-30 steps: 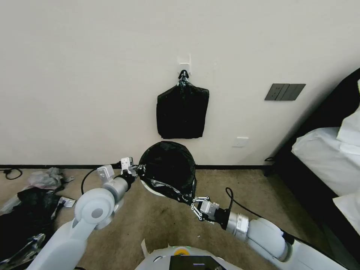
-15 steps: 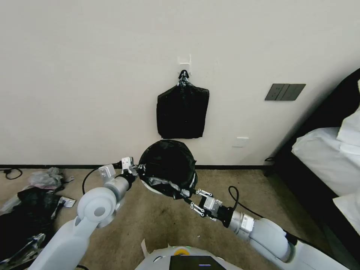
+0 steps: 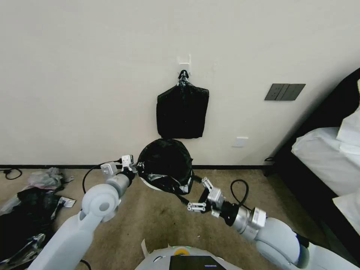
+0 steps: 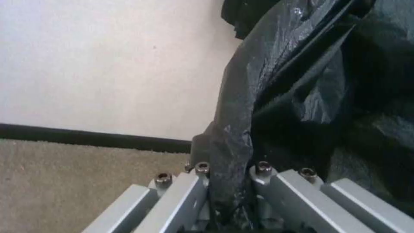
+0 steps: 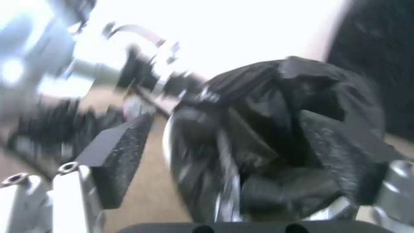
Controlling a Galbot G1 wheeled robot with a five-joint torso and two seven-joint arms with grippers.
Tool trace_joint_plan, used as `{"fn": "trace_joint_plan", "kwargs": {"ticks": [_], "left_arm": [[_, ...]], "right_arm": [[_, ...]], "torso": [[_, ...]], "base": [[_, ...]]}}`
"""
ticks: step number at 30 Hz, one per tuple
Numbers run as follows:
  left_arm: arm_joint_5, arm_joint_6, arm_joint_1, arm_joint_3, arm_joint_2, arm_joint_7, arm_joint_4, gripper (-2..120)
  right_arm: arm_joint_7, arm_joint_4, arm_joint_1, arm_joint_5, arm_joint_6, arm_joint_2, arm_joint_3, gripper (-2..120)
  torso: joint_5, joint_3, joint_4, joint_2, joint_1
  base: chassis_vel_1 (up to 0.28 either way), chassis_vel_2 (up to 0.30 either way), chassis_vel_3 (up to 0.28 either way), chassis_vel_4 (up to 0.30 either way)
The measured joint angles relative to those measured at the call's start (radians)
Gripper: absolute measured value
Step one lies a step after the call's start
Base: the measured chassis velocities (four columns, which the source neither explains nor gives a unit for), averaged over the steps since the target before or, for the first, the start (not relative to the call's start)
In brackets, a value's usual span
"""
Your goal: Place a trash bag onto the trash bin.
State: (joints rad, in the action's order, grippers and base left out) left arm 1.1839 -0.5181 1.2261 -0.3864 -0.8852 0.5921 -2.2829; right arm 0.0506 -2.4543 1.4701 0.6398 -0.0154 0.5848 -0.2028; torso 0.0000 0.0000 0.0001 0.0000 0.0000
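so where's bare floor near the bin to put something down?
Bare carpet between the two arms, in front of the trash bin; more right of it, toward the bed. Crowded: scrap heap on the left, and the bin's sides, with the left tool pinching the trash bag and the right tool open.

You have open carpet [image 3: 157, 221] before the trash bin [image 3: 150, 184]; wall [image 3: 93, 93] behind it, left claw [image 3: 135, 168] beside it, bed [image 3: 330, 157] right, black plastic heap [image 3: 26, 210] left.

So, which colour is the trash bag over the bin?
Glossy black; the trash bag shows best in the head view.
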Motion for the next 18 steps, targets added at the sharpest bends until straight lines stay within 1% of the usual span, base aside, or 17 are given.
{"fn": "trace_joint_plan", "kwargs": {"ticks": [1, 2, 3, 4, 6, 12, 14, 16, 18], "left_arm": [[-0.021, 0.0, 0.005, 0.007, -0.002, -0.006, -0.005, 1], [-0.034, 0.0, 0.008, 0.013, -0.004, -0.009, -0.01, 1], [-0.042, 0.0, 0.01, 0.017, -0.004, -0.011, -0.015, 1], [-0.042, 0.0, 0.01, 0.017, -0.004, -0.011, -0.015, 1], [-0.053, 0.0, 0.013, 0.025, -0.006, -0.013, -0.024, 1], [-0.064, -0.001, 0.019, 0.038, -0.006, -0.014, -0.04, 1], [-0.073, -0.003, 0.026, 0.043, -0.009, -0.014, -0.047, 1], [-0.073, -0.003, 0.026, 0.043, -0.009, -0.014, -0.048, 1], [-0.082, -0.005, 0.038, 0.046, -0.011, -0.016, -0.057, 1]], "right_arm": [[-0.039, -0.007, -0.027, 0.081, 0.042, 0.011, 0.012, 96], [-0.058, -0.008, -0.041, 0.125, 0.067, 0.019, 0.019, 99], [-0.073, -0.008, -0.052, 0.165, 0.091, 0.025, 0.024, 99], [-0.073, -0.008, -0.052, 0.165, 0.091, 0.025, 0.024, 99], [-0.084, -0.005, -0.063, 0.221, 0.139, 0.028, 0.031, 100], [-0.082, 0.003, -0.092, 0.254, 0.195, 0.024, 0.055, 100], [-0.078, 0.008, -0.119, 0.272, 0.22, 0.025, 0.074, 92], [-0.078, 0.009, -0.121, 0.273, 0.222, 0.025, 0.075, 90], [-0.075, 0.021, -0.158, 0.277, 0.244, 0.027, 0.105, 77]], "torso": [[-0.0001, 0.0, 0.0, 0.0, 0.0], [0.0, 0.0, 0.0001, 0.0, 0.0], [0.0002, 0.0, 0.0001, 0.0, 0.0], [0.0002, 0.0, 0.0001, 0.0, 0.0], [-0.0001, 0.0, -0.0001, 0.0, 0.0], [0.0, 0.0, -0.0001, 0.0, 0.0], [0.0, 0.0, -0.0001, 0.0, 0.0], [-0.0001, 0.0, -0.0001, 0.0, 0.0], [0.0, 0.0, 0.0, 0.0, 0.0]], "base": [[0.0, 0.0, 0.0, 0.0], [0.0, 0.0, 0.0, 0.0], [0.0, 0.0, 0.0, 0.0], [0.0, 0.0, 0.0, 0.0], [0.0, 0.0, 0.0, 0.0], [0.0, 0.0, 0.0, 0.0], [0.0, 0.0, 0.0, 0.0], [0.0, 0.0, 0.0, 0.0], [0.0, 0.0, 0.0, 0.0]]}}
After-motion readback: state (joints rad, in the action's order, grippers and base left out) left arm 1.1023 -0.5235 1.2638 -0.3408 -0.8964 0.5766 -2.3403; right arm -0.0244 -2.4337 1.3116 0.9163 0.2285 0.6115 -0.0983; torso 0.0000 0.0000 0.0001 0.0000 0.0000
